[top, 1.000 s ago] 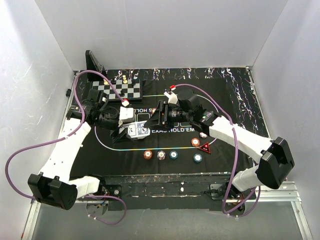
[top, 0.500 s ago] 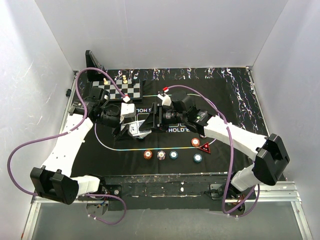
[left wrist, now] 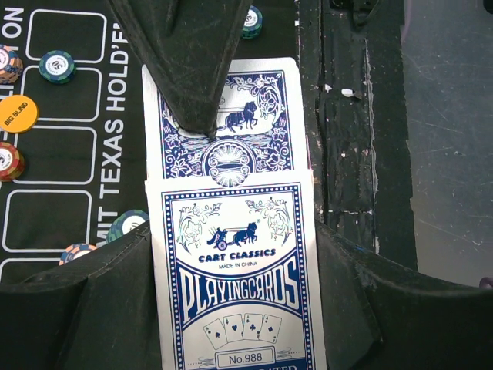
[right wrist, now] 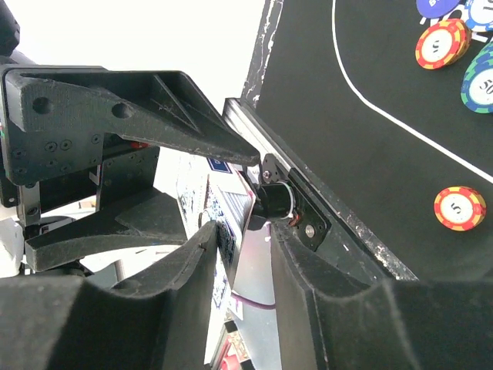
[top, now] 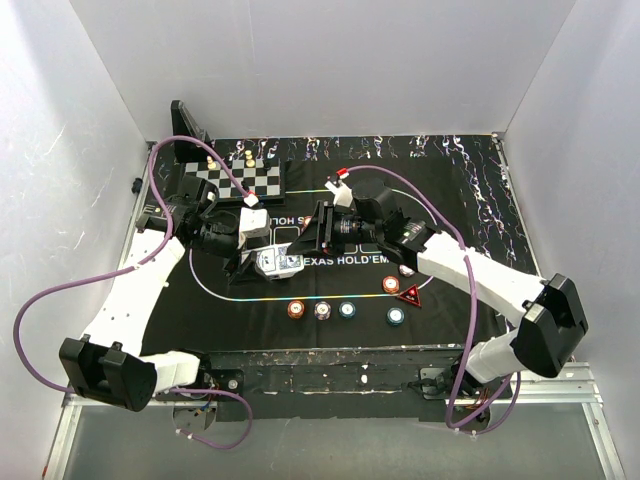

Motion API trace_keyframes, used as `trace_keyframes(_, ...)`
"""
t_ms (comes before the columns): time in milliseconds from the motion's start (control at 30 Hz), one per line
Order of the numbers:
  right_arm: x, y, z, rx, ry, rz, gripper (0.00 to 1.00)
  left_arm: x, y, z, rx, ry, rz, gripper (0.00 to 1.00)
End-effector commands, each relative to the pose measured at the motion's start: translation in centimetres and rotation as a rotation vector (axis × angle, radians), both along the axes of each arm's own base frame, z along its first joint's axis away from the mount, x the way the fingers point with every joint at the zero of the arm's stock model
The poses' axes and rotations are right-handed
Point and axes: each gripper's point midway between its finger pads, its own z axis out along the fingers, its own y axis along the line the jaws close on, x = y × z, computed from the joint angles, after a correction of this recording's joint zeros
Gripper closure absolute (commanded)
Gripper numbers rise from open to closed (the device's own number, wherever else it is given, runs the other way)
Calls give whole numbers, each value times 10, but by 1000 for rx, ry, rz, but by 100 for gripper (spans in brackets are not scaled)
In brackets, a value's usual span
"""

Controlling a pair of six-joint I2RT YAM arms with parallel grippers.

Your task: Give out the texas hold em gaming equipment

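Black felt mat [top: 450, 190] printed "TEXAS HOLD'EM", enclosed by white walls; a chessboard [top: 240, 180] sits toward its far left. Near the mat's centre, the left gripper [left wrist: 233, 247] clamps a card box [left wrist: 239, 316] by its long sides. A deck of blue-backed playing cards [left wrist: 231, 131] protrudes about halfway from the box mouth. The right gripper [right wrist: 243, 235] meets it, jaws narrow about the deck's free end; whether the pads actually bite cannot be told from the wrist view. Poker chips [top: 322, 310] lie in a row near the front edge, beside a red triangular marker [top: 411, 295]. Risks: a weak pinch would let the deck slip free or drop; excess friction could leave several cards behind. Legible text: "CART CLASSICS", "MADE IN CHINA", "PLAYINGCARDS", "No.988" on the box; "BIG BLIND" on a yellow disc [left wrist: 18, 113].
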Motion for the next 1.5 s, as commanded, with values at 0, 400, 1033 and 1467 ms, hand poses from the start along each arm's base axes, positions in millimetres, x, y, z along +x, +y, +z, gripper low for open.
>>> trace_keyframes(0,3,-10,8,7,-39,-34,61,-11,-7,19,-74,-21,-29,86)
trace_keyframes(400,7,-22,6,-50,-69,-65,78,-10,-8,20,-86,-7,-9,83)
trace_keyframes(1033,-3,-17,27,120,-52,-15,18,-1,-14,25,-135,15,43,83)
trace_keyframes(1467,-11,29,30,198,39,86,36,18,-19,39,-160,-16,89,81)
